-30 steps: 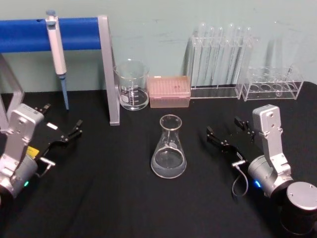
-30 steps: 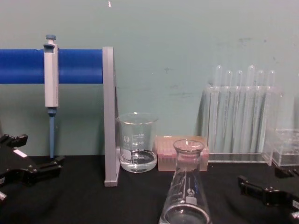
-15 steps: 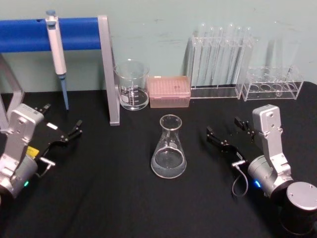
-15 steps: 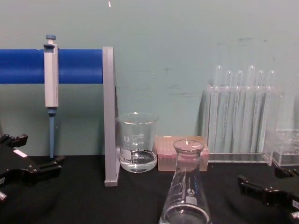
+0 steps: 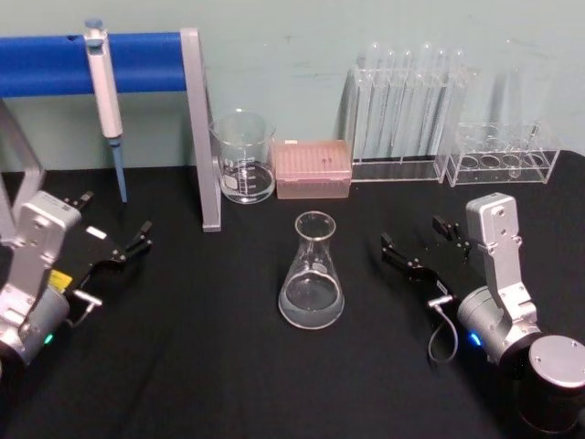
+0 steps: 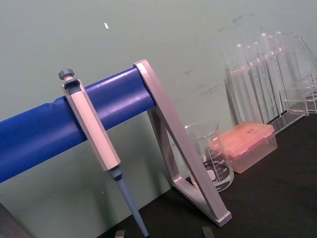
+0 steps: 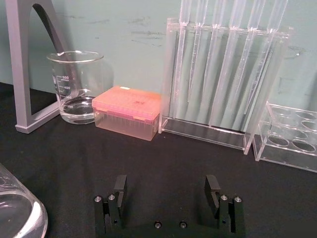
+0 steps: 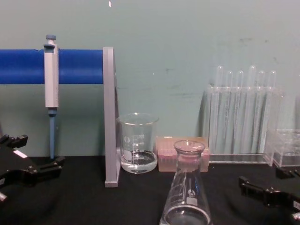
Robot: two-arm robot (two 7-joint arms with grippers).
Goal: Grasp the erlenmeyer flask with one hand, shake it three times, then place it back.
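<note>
I am seeing the clear glass conical erlenmeyer flask (image 5: 312,273) standing upright at mid tabletop (image 5: 201,366), a little liquid pooling in it. Smooth and breakable, it looks best gripped at the narrow neck. I am holding the right end effector (image 5: 418,245) released just right of it, the left end effector (image 5: 114,230) released far left.

Left gripper (image 5: 114,240) jaws seemingly parted; right gripper (image 5: 419,245) jaws wide apart.

Head view looks down on the table; chest view looks level across it, both sharing the beaker (image 5: 243,156), perhaps closer.
</note>
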